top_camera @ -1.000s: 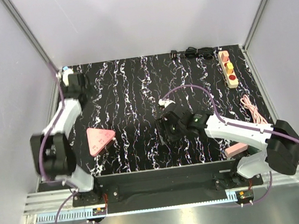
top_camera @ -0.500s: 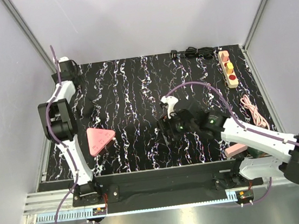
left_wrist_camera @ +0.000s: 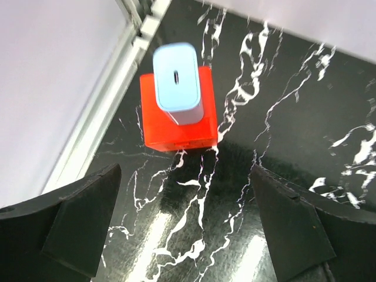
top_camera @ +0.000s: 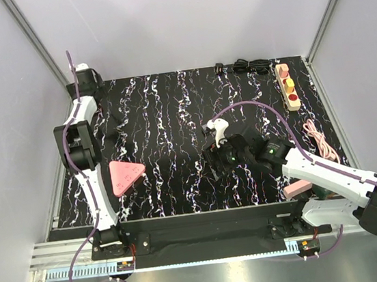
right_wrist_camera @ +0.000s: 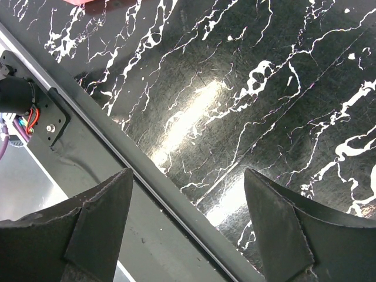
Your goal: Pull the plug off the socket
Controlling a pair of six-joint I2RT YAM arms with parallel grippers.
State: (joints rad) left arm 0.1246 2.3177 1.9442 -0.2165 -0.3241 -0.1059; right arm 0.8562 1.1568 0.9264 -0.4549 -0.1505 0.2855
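The socket [top_camera: 288, 87], a beige strip with red round outlets, lies at the far right of the table. A yellow plug [top_camera: 290, 82] sits in one outlet. My left gripper [top_camera: 89, 84] is open at the far left corner, far from the socket. In the left wrist view its jaws [left_wrist_camera: 185, 176] stand wide apart and empty, a little short of a light-blue charger [left_wrist_camera: 176, 82] standing on a red block [left_wrist_camera: 176, 126]. My right gripper [top_camera: 213, 165] is open and empty over the table's middle front. In the right wrist view [right_wrist_camera: 188, 176] it hangs above the table's front edge.
A black cable [top_camera: 241, 66] lies at the back edge near the socket. A pink cable [top_camera: 318, 140] lies at the right. A pink triangle [top_camera: 124, 175] lies front left, and a flat pink bar [top_camera: 296, 189] front right. The frame rail [left_wrist_camera: 111, 100] runs close beside the red block.
My left arm has stretched out toward the back and its gripper has moved back into the far left corner. My right gripper has risen slightly.
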